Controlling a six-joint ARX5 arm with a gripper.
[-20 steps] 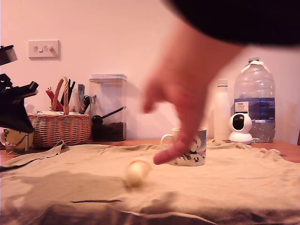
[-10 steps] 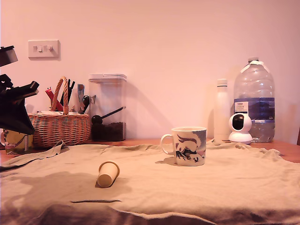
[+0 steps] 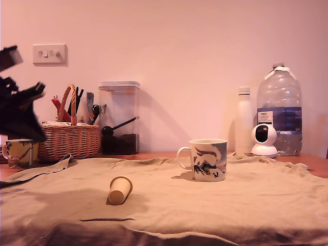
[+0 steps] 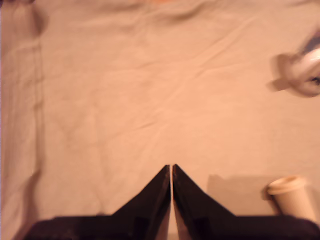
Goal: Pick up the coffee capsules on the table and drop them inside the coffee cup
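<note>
A tan cloth (image 3: 246, 205) covers the table (image 3: 318, 163), with the coffee cup (image 3: 207, 160) standing upright at the exterior view's right of centre. A cream capsule (image 3: 120, 190) lies on its side well apart to its left. The gripper (image 4: 171, 170), fingertips pressed together and empty, hangs above bare cloth

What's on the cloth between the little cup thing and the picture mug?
Nothing. In the exterior view, only bare wrinkled tan cloth lies between the cream-yellow tipped-over coffee capsule and the white illustrated ceramic mug.
</note>
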